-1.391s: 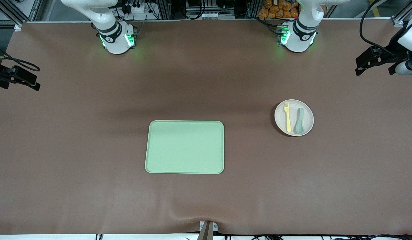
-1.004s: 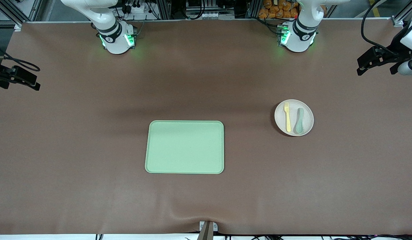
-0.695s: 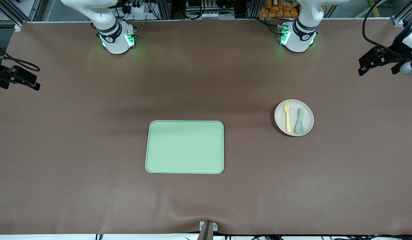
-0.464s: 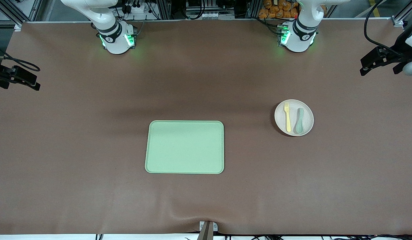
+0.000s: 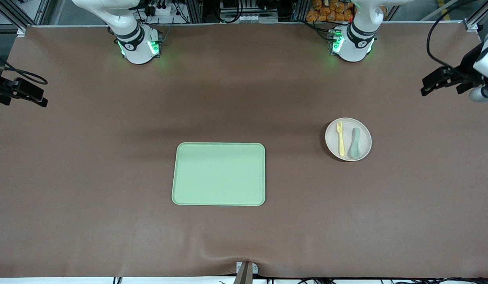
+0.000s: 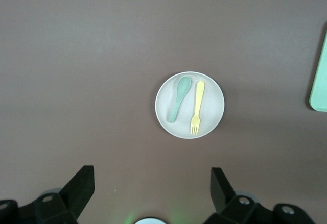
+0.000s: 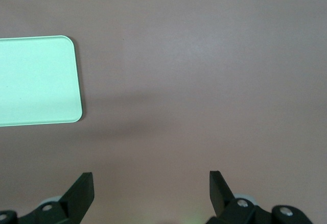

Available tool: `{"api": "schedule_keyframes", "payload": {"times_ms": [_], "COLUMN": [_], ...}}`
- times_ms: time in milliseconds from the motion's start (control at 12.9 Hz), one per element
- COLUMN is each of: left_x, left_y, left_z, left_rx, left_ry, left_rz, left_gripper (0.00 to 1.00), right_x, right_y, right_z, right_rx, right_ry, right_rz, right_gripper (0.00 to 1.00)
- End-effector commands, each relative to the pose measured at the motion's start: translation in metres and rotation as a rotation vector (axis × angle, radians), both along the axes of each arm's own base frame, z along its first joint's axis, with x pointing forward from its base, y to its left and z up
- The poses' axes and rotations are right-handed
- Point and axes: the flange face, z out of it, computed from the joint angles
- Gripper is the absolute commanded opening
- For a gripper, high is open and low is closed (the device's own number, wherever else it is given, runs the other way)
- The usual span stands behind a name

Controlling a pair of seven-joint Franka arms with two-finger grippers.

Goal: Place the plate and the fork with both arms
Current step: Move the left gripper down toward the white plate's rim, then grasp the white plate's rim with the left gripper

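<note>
The pale speckled plate [image 5: 330, 138] lies on the table toward the left arm's end. On it lie the yellow fork [image 5: 340, 138] and a grey-green spoon [image 5: 354, 142], side by side. The left wrist view also shows the plate [image 6: 214, 104], the fork [image 6: 196, 106] and the spoon [image 6: 180, 99]. My left gripper [image 5: 441, 79] hangs high over the left arm's end of the table, open and empty [image 6: 152, 183]. My right gripper [image 5: 23, 92] hangs high over the right arm's end, open and empty [image 7: 152, 183].
A rectangular light-green tray [image 5: 218, 174] lies empty at the table's middle, nearer the front camera than the plate. Two of its corners show in the right wrist view [image 7: 36, 81] and its edge in the left wrist view [image 6: 321, 76]. The table covering is brown.
My left gripper has shifted slightly over the left arm's end of the table. The right gripper, plate, fork, spoon and tray have not moved.
</note>
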Motion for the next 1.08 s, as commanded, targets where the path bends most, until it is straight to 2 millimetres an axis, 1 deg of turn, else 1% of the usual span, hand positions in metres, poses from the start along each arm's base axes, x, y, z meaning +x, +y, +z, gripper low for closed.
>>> {"api": "schedule_keyframes", "payload": {"times_ms": [0, 77, 155, 309, 386, 464, 541, 618, 695, 773, 850, 927, 1004], "left_x": [0.001, 0.003, 0.006, 0.015, 0.015, 0.012, 0.007, 0.007, 0.008, 0.009, 0.007, 0.006, 0.005], "left_y": [0.004, 0.003, 0.003, 0.004, 0.004, 0.004, 0.005, 0.007, 0.013, 0.027, 0.035, 0.052, 0.062], "left_z": [-0.063, -0.087, -0.116, -0.165, -0.191, -0.214, -0.235, -0.252, -0.269, -0.285, -0.302, -0.317, -0.333], "left_rx": [-0.023, -0.024, -0.034, -0.072, -0.078, -0.085, -0.085, -0.088, -0.108, -0.143, -0.181, -0.225, -0.264], "left_ry": [-0.003, -0.011, -0.017, -0.024, -0.018, -0.024, -0.034, -0.033, -0.010, -0.009, -0.005, -0.009, -0.004], "left_rz": [0.008, 0.010, 0.017, 0.048, 0.056, 0.068, 0.068, 0.046, 0.036, 0.030, -0.014, -0.035, -0.049], "left_gripper": [1.00, 1.00, 1.00, 1.00, 1.00, 1.00, 1.00, 1.00, 1.00, 1.00, 1.00, 1.00, 0.99], "right_x": [0.000, 0.000, 0.000, 0.000, 0.000, 0.000, 0.000, 0.000, 0.000, -0.001, -0.001, -0.002, -0.002], "right_y": [-0.003, -0.003, -0.003, -0.004, -0.004, -0.004, -0.004, -0.003, -0.003, -0.003, -0.003, -0.003, -0.003], "right_z": [0.001, 0.001, 0.000, -0.001, -0.001, -0.001, -0.001, -0.001, -0.001, -0.001, -0.002, -0.002, -0.002], "right_rx": [-0.004, -0.004, -0.004, -0.004, -0.004, -0.004, -0.005, -0.003, -0.005, -0.003, -0.003, -0.003, -0.003], "right_ry": [0.005, 0.005, 0.007, 0.010, 0.010, 0.011, 0.011, 0.013, 0.013, 0.015, 0.022, 0.025, 0.025], "right_rz": [-0.015, -0.015, -0.015, -0.017, -0.018, -0.017, -0.019, -0.015, -0.015, -0.014, -0.014, -0.014, -0.014], "right_gripper": [1.00, 1.00, 1.00, 1.00, 1.00, 1.00, 1.00, 1.00, 1.00, 1.00, 1.00, 1.00, 1.00]}}
